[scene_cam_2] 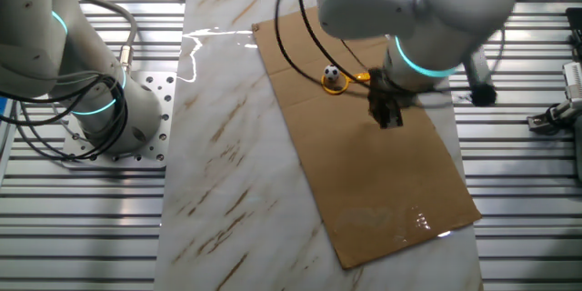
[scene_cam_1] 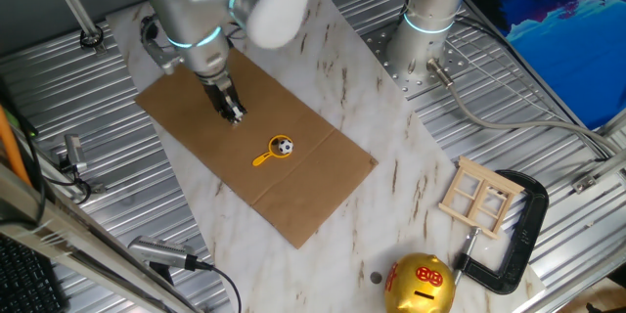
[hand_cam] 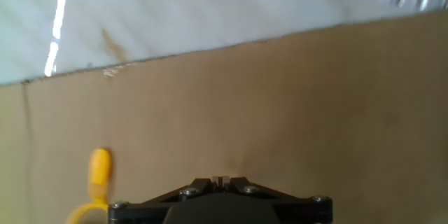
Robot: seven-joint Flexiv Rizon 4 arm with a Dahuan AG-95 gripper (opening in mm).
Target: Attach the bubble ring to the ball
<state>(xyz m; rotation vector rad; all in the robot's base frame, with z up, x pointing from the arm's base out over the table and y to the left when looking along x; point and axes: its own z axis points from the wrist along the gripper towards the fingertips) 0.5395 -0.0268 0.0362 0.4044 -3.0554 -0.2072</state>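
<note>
The yellow-orange bubble ring (scene_cam_1: 270, 153) lies on the brown cardboard sheet (scene_cam_1: 313, 196). The small black-and-white ball (scene_cam_1: 283, 145) sits inside its loop. Both also show in the other fixed view, the ball (scene_cam_2: 333, 75) in the ring (scene_cam_2: 338, 85). In the hand view only the ring's handle (hand_cam: 99, 169) shows at the lower left; the ball is out of view there. My gripper (scene_cam_1: 235, 115) hangs just above the cardboard, up and to the left of the ring, apart from it. Its jaws are together and hold nothing (hand_cam: 220, 180).
A gold round figure with red marks (scene_cam_1: 421, 284) stands at the front edge. A small wooden frame (scene_cam_1: 479, 198) and a black clamp (scene_cam_1: 514, 245) lie at the right. A second arm's base (scene_cam_1: 421, 49) stands at the back. Cables and tools lie at the left.
</note>
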